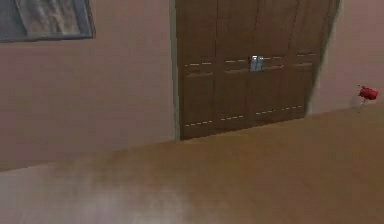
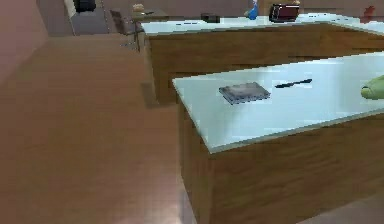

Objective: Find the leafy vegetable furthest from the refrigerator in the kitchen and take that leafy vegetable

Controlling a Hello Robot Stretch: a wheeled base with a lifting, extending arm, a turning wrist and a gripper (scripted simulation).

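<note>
Mostly warm brown wooden floor (image 2: 90, 140) spreads across both views. In the forward view a pink wall (image 1: 90, 100) holds a tall dark double door (image 1: 250, 65).

In the arm side view, a near counter (image 2: 290, 115) with a pale top and wooden sides stands ahead of a far counter (image 2: 230, 40) of the same make. On the near top lie a flat grey slab (image 2: 245, 93) and, just beside it, a thin dark stick (image 2: 293, 83).

At the arm side view's right edge, on that same top, sits a pale green lump (image 2: 375, 90), possibly the leafy vegetable. It is cut off, so its long axis cannot be judged.

The state of the gripper's jaws cannot be told, nor which way the lump lies from them. The base likely must shift to bring the lump toward the view's middle.
</note>
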